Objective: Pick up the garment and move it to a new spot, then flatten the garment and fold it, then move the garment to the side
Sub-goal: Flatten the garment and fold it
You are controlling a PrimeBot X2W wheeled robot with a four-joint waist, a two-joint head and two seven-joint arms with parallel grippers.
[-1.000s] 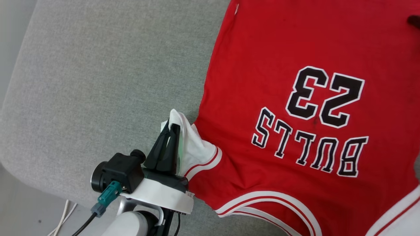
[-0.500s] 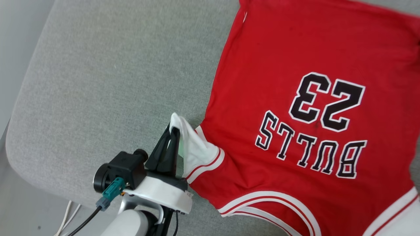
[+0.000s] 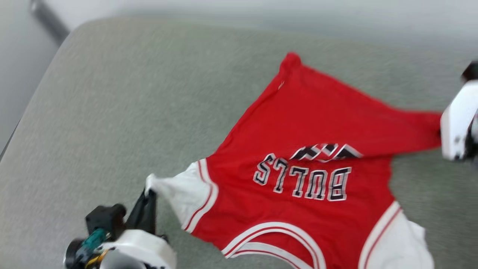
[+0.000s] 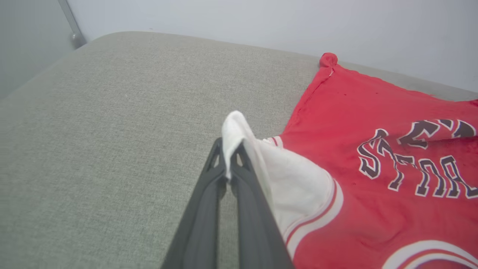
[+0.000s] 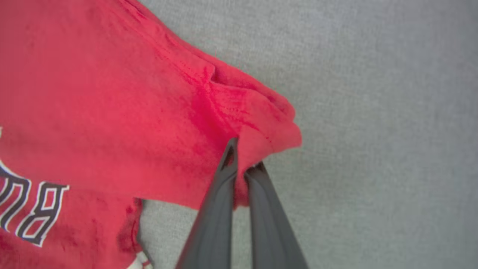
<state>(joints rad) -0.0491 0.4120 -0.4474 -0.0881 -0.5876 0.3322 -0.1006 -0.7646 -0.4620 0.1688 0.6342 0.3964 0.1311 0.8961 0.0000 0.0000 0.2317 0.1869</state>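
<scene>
The garment (image 3: 306,123), a red T-shirt with white sleeves and upside-down "BULLS" lettering, lies partly raised on the grey cushion (image 3: 130,93). My left gripper (image 3: 149,194) at the lower left is shut on the tip of the white sleeve (image 4: 291,179); the left wrist view shows the cloth pinched between the fingertips of the left gripper (image 4: 227,149). My right gripper (image 5: 244,157) is shut on a red hem corner (image 5: 269,127) and holds it above the cushion. In the head view its white wrist (image 3: 457,123) sits at the right edge. The pulled-up red cloth folds over the number.
The grey cushion has a rounded left edge (image 3: 22,123), with a pale wall behind it. A dark pole (image 3: 48,22) stands at the far left corner. Bare cushion spreads left of the garment and beyond it.
The head camera has drawn back and tilted. My right gripper has closed on the hem corner and raised it, so red cloth now covers the "23". My left gripper keeps its hold on the sleeve.
</scene>
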